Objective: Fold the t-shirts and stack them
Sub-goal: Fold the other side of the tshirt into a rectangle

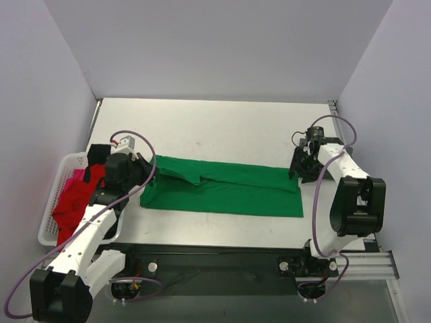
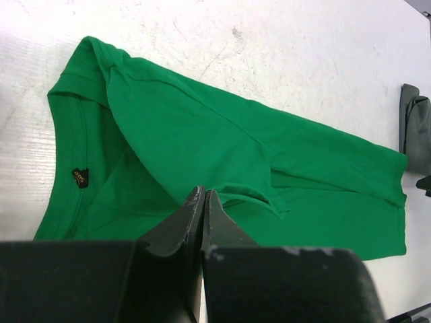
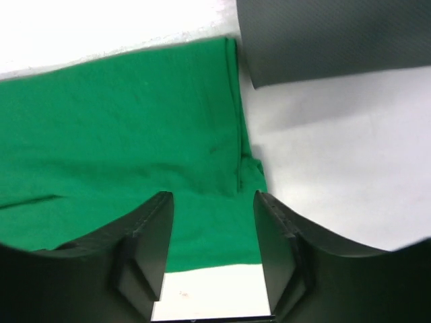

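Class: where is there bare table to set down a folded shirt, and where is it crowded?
Free: the wide table strip between green shirt and back wall; a thin strip along the near edge. Crowded: left, by the basket; right, by the right arm.

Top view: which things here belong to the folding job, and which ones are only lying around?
Job:
- green t-shirt, spread on the table
- red clothes
- white basket holding them

Not the job:
- black rail at the table's near edge
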Tool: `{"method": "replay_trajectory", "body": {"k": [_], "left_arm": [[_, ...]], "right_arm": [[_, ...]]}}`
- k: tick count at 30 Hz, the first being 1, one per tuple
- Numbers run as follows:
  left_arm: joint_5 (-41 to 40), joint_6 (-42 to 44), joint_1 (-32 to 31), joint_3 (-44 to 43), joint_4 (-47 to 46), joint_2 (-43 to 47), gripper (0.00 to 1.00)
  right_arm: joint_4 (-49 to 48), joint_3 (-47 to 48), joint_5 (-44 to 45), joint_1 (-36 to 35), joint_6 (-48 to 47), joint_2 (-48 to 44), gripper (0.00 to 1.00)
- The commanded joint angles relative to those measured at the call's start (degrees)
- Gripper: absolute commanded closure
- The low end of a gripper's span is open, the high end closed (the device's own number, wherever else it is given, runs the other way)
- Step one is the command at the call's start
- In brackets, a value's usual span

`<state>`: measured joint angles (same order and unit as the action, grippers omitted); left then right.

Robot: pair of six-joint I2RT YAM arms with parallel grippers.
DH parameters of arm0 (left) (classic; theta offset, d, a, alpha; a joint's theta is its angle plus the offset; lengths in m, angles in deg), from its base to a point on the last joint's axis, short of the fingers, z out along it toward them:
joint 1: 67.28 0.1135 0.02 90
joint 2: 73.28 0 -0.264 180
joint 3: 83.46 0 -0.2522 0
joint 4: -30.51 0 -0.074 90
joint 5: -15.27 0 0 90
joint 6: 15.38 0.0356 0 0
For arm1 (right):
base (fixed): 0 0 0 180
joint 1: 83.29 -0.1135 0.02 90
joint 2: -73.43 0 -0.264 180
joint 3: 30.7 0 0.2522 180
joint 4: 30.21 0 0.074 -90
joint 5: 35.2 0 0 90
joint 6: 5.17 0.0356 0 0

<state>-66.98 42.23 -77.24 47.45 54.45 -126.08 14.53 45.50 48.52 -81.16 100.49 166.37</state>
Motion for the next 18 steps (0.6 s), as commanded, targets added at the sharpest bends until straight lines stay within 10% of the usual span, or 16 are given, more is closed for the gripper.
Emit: {"method": "replay_trajectory", "body": {"k": [1, 18], "left_arm": [[0.86, -0.58, 0.29, 0.53, -0.24, 1.38, 1.00], [2.00, 0.39, 0.29, 4.21, 3.53, 4.36, 1.00]], "right_arm": [[2.06, -1.26, 3.29, -0.46, 1.38, -6.88, 0.48], [1.80, 7.70, -1.80, -24.43, 2.36, 0.73, 0.50]]}}
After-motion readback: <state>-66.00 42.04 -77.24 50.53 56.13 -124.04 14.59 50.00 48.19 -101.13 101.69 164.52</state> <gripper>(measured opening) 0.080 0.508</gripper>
